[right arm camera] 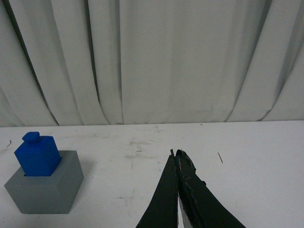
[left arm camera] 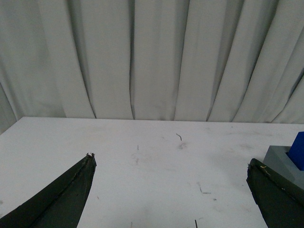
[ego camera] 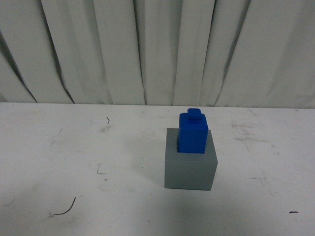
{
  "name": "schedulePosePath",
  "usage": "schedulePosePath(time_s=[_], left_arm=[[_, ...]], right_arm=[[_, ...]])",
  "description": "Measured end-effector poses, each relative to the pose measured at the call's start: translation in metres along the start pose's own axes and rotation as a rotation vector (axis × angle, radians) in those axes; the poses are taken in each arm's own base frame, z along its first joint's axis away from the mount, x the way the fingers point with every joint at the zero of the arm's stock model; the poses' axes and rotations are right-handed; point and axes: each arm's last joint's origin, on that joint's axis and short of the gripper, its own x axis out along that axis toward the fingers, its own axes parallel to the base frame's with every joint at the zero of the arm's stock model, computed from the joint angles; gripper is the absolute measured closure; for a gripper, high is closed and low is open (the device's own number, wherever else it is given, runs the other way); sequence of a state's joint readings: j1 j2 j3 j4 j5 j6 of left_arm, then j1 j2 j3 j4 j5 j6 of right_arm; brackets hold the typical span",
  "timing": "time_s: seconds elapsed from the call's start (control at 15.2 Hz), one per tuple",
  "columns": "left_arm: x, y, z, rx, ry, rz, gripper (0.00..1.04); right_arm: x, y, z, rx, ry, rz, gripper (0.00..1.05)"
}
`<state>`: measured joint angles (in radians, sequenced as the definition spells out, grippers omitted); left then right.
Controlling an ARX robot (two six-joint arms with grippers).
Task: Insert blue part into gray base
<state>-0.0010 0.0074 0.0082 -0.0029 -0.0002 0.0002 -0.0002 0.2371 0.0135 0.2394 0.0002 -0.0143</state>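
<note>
The blue part (ego camera: 193, 133) stands upright in the square recess of the gray base (ego camera: 190, 168), right of the table's middle, with its upper half and knob sticking out. Neither arm shows in the front view. In the left wrist view my left gripper (left arm camera: 171, 160) is open with bare table between its fingers, and the gray base (left arm camera: 280, 160) with the blue part (left arm camera: 298, 150) sits at the frame edge beside one finger. My right gripper (right arm camera: 176, 153) is shut on nothing, apart from the blue part (right arm camera: 38, 155) in the gray base (right arm camera: 43, 187).
The white table (ego camera: 74, 162) carries scuffs and small dark marks. A pleated white curtain (ego camera: 147, 49) hangs along its far edge.
</note>
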Motion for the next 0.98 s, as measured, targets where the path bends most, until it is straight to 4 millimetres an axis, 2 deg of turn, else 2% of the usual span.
schedulePosePath(time_s=[0.26,0.33,0.39,0.59,0.66,0.85,0.92,0.98], left_arm=[[0.000,0.000,0.000,0.000,0.000,0.000,0.07],[0.000,0.000,0.000,0.000,0.000,0.000,0.07],[0.000,0.000,0.000,0.000,0.000,0.000,0.07],[0.000,0.000,0.000,0.000,0.000,0.000,0.07],[0.000,0.000,0.000,0.000,0.000,0.000,0.07],[0.000,0.000,0.000,0.000,0.000,0.000,0.07],[0.000,0.000,0.000,0.000,0.000,0.000,0.07],[0.000,0.000,0.000,0.000,0.000,0.000,0.07]], right_arm=[[-0.005,0.000,0.000,0.000,-0.001,0.000,1.03],[-0.011,0.000,-0.007,0.001,0.057,0.001,1.03],[-0.015,0.000,0.000,0.001,-0.014,0.000,1.03],[-0.015,0.000,-0.003,0.001,0.009,0.000,1.03],[-0.015,0.000,-0.003,0.001,0.010,0.000,0.94],[-0.015,0.000,-0.003,0.001,0.009,0.000,0.44],[-0.015,0.000,-0.003,0.001,0.009,0.000,0.33],[-0.015,0.000,-0.003,0.001,0.009,0.000,0.30]])
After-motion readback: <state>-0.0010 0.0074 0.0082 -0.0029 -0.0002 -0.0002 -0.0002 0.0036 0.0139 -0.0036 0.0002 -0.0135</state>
